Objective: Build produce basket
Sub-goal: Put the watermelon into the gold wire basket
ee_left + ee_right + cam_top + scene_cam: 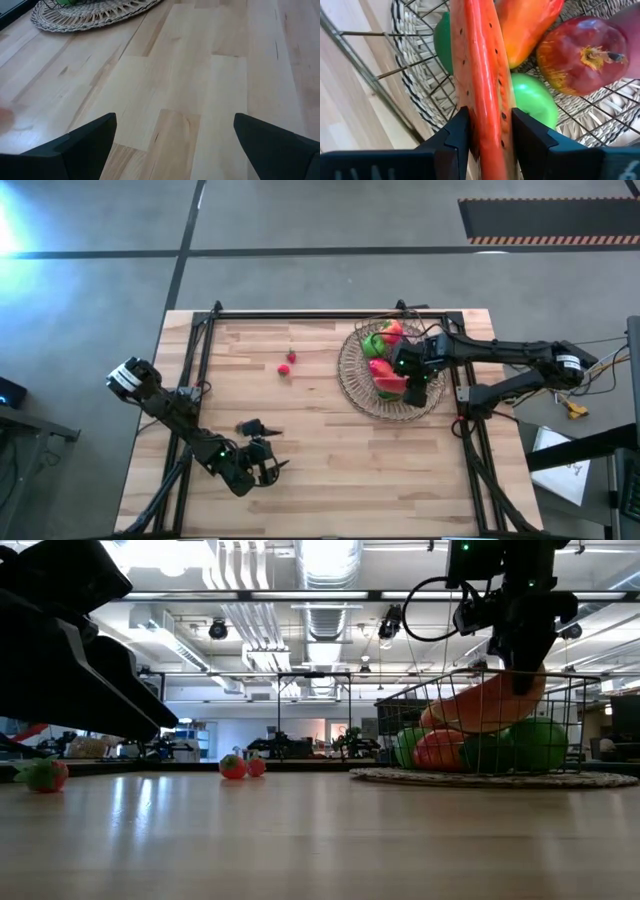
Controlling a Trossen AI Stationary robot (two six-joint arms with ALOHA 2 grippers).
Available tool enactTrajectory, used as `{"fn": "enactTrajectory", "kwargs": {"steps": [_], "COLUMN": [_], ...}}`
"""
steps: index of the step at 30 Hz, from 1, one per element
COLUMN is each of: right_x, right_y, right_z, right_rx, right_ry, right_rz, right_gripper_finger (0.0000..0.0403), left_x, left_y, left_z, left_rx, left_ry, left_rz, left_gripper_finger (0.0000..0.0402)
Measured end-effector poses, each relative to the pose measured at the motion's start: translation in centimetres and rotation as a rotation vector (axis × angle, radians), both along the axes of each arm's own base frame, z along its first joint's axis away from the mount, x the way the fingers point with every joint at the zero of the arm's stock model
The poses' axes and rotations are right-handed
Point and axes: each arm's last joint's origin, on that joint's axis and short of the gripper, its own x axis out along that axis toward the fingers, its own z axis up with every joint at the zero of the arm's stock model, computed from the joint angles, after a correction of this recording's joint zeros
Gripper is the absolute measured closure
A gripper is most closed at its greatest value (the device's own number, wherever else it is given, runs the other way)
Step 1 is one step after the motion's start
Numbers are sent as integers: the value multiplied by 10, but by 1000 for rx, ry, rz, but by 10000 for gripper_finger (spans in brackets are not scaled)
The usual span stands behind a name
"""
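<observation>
The round tan basket point(352, 370) with a wire wall stands at the table's right. It holds green apples point(535, 100), a red-yellow apple point(580, 55) and an orange piece point(525, 25). My right gripper point(418, 380) is over the basket, shut on a long red watermelon slice point(480, 75) with dark specks; it also shows in the low view point(485, 702). Two red strawberries point(288, 363) lie mid-table, and another point(42, 775) lies nearer the left. My left gripper point(268, 446) is open and empty near the table's near left, just above the wood. My right gripper pinches the long red watermelon slice's two flat sides point(487, 135) between its two fingers point(457, 130). The fingers come from above, pointing down into the basket. The watermelon slice runs on past the fingertips, tilted, its lower end point(440, 718) over the other fruit in the basket.
The basket's wire wall point(470, 690) rises around the fruit, and its wicker rim point(90, 20) lies flat on the wood. Black frame rails point(200, 350) run along the table's left, far and right sides. Bare wood point(300, 480) lies between my left gripper and the basket.
</observation>
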Motion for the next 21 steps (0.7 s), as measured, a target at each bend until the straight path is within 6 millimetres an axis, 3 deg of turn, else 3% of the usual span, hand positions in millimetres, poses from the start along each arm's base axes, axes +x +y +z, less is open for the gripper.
{"fn": "enactTrajectory", "kwargs": {"steps": [10, 21], "right_x": [1, -4], "right_y": [-1, 0], "right_z": [-2, -2], "right_rx": [0, 14], "right_ry": [6, 49], "right_rz": [-33, -97], "right_gripper_finger": [285, 185], "left_x": [0, 0], "left_y": [0, 0], "left_z": [0, 0], "left_rx": [-1, -1], "left_ry": [-1, -1], "left_rz": [0, 0], "left_gripper_finger": [15, 15]}}
